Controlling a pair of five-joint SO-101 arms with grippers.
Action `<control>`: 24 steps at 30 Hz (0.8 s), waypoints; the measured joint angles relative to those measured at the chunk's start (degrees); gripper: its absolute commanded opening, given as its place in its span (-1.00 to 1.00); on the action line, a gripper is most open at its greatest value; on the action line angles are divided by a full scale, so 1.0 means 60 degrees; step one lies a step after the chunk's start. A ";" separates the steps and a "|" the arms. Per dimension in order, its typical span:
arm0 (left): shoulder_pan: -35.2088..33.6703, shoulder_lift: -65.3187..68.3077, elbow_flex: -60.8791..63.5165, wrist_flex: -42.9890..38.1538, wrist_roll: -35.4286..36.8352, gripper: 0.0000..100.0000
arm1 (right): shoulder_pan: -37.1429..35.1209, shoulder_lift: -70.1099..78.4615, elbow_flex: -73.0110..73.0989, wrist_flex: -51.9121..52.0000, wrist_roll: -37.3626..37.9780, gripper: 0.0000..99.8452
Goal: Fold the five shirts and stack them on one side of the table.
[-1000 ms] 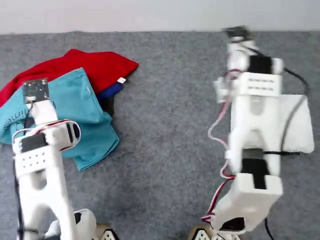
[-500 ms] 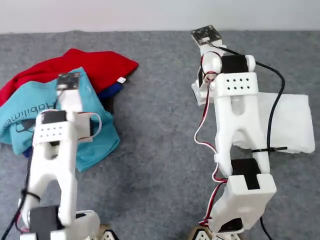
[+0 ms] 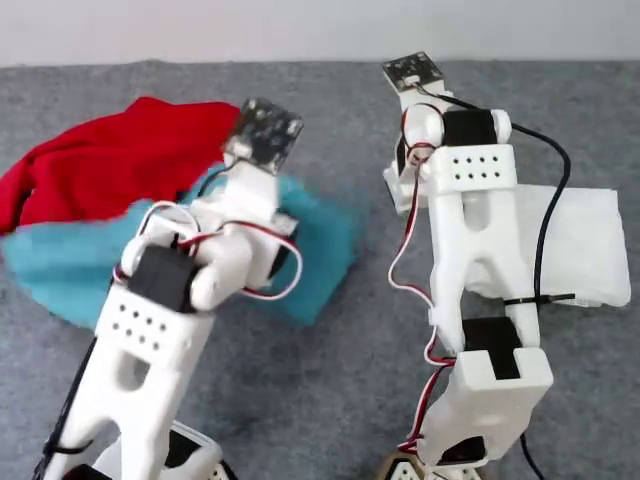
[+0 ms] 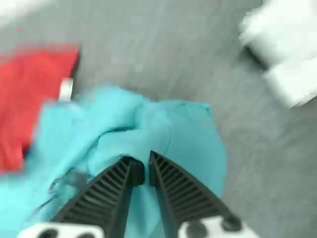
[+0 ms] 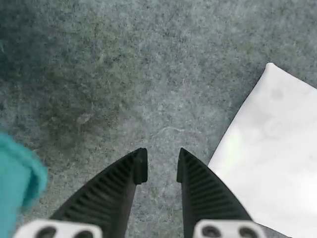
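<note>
On the left half of the grey table covering, the left gripper is pinching a fold of the teal shirt. Its two ribbed fingers are standing almost together, with cloth apparently caught between them; blur is making the exact contact hard to confirm. The teal shirt is spreading from the table's left edge toward the centre and is overlapping the near edge of the red shirt, which is lying bunched at the far left. On the right half, the right gripper is hovering above bare covering, its fingers parted a little and holding nothing. A folded white shirt is lying flat just beside that gripper.
</note>
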 measured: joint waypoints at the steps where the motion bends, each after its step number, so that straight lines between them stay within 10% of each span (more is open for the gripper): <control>1: 0.0205 0.0000 -0.0484 0.0000 0.0000 -0.97 | 0.0000 0.0000 0.0000 0.0000 0.0000 -0.79; 15: 0.1026 0.3590 -0.2066 0.1568 0.1612 -0.46 | 0.0718 0.0000 0.0000 0.0674 0.0000 -0.78; 24: -0.2037 0.3941 -0.2842 0.0484 0.3590 -0.46 | 0.1275 -0.0293 0.0000 0.1319 0.0601 -0.78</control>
